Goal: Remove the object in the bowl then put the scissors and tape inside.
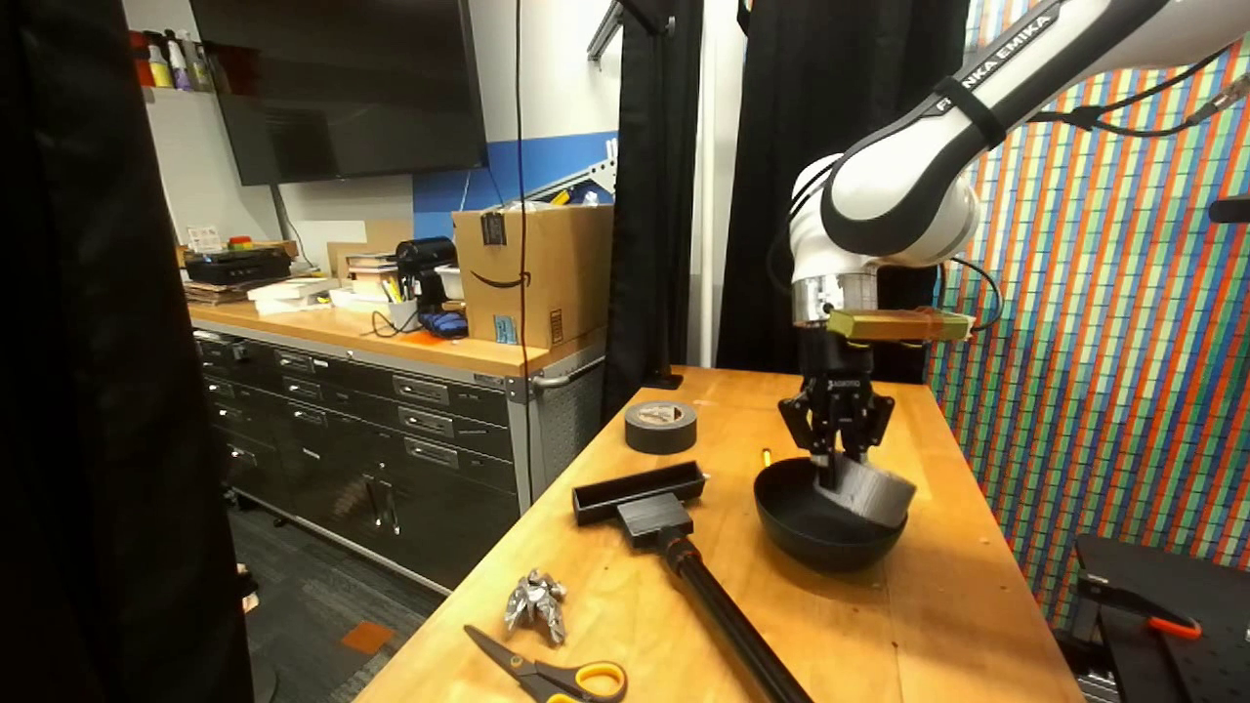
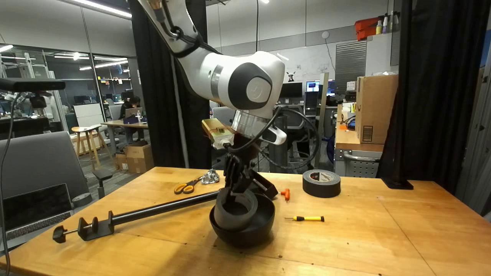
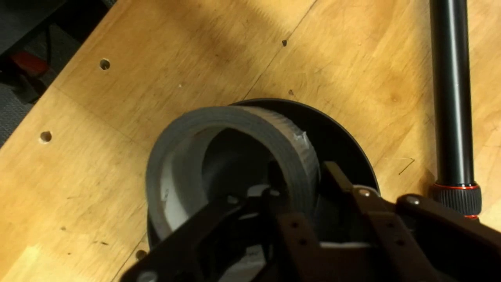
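The grey tape roll (image 1: pixel 879 493) tilts partly inside the black bowl (image 1: pixel 820 549); the hand (image 3: pixel 302 172) has a finger either side of the roll's wall, whether pinching I cannot tell. Near the bowl on the worktop (image 2: pixel 364 241) lies a yellow screwdriver (image 2: pixel 308 219); farther off, scissors (image 1: pixel 547 674) beside crumpled foil (image 1: pixel 537 603).

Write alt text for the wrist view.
A grey tape roll tilts partly inside a black bowl, the gripper straddling the roll's wall; whether it grips is unclear. The bowl stands on a wooden table, with a black pole at picture right.
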You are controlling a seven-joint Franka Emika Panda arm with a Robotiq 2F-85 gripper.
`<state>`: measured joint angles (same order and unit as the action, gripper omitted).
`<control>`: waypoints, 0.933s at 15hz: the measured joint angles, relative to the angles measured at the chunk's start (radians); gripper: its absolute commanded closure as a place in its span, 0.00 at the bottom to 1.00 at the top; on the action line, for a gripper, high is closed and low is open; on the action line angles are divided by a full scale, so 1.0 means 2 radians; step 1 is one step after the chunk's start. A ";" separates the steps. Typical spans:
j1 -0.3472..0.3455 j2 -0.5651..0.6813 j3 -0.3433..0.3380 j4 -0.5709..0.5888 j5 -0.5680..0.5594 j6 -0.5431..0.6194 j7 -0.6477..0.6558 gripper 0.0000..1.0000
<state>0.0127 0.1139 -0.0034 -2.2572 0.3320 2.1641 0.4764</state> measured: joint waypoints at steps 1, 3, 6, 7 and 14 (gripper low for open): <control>0.000 0.003 0.000 0.001 0.000 0.000 0.000 0.30; 0.000 0.008 0.000 0.003 0.000 -0.001 0.000 0.15; 0.000 0.011 0.000 0.008 -0.001 -0.005 0.000 0.00; 0.001 0.011 0.000 0.011 -0.003 -0.007 0.000 0.02; 0.014 -0.017 0.003 0.034 -0.022 -0.007 0.008 0.13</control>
<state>0.0410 0.0809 0.0025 -2.1892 0.2886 2.1493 0.4931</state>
